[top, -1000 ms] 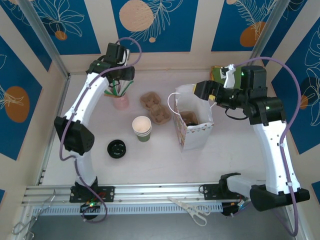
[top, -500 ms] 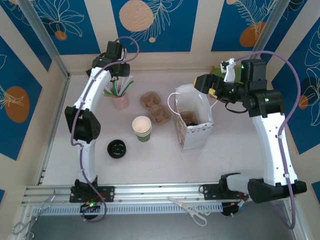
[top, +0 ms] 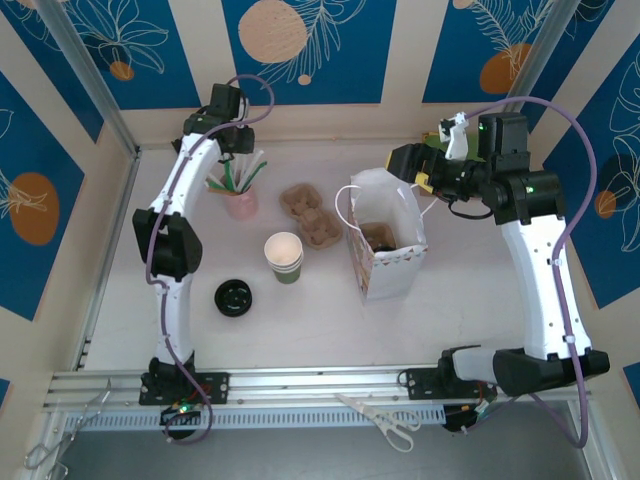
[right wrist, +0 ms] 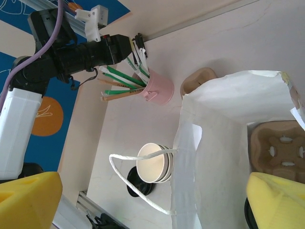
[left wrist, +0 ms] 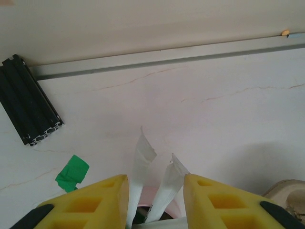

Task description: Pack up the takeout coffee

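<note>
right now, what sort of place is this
Probably a lab mock-up of a cafe counter: printed blue backdrop panels, an aluminium mounting rail, a white bag and stacked green cups.

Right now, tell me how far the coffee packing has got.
Done: the white bag stands open with a cardboard carrier inside. In hand: nothing. The right hand hangs open by the bag's mouth, and the left hand is open either side of the wrapped straws in the pink cup. Left: I cannot tell whether the lidded coffee is bagged, so probably that.
</note>
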Motion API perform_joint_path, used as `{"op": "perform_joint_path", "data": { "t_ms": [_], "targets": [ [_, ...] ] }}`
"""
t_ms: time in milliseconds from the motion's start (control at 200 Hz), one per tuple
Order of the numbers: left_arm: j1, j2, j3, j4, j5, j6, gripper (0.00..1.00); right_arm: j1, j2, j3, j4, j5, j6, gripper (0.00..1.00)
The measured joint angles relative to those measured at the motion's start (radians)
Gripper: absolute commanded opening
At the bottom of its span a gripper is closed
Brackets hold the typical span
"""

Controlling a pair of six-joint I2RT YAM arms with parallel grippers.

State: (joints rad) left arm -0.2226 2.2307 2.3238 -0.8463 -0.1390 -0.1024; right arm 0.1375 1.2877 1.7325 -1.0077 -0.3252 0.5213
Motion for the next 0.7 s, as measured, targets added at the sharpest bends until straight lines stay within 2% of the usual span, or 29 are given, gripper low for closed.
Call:
{"op": "perform_joint_path", "data": {
  "t_ms": [275, 355, 700],
  "targets": [
    [0.006, 0.0, 0.008, 0.001, 0.028, -0.005, 0.34, -0.002, 0.012, 0.0, -0.003, 0.003, 0.0, 0.99],
    [0.006, 0.0, 0.008, 0.001, 0.034, -0.013, 0.28, -0.003, 0.013, 0.0, -0.003, 0.003, 0.0, 0.99],
    [0.029, 0.0, 0.008, 0.004, 0.053, -0.023, 0.27, -0.007, 0.014, 0.006, -0.006, 0.003, 0.0, 0.99]
  ]
}}
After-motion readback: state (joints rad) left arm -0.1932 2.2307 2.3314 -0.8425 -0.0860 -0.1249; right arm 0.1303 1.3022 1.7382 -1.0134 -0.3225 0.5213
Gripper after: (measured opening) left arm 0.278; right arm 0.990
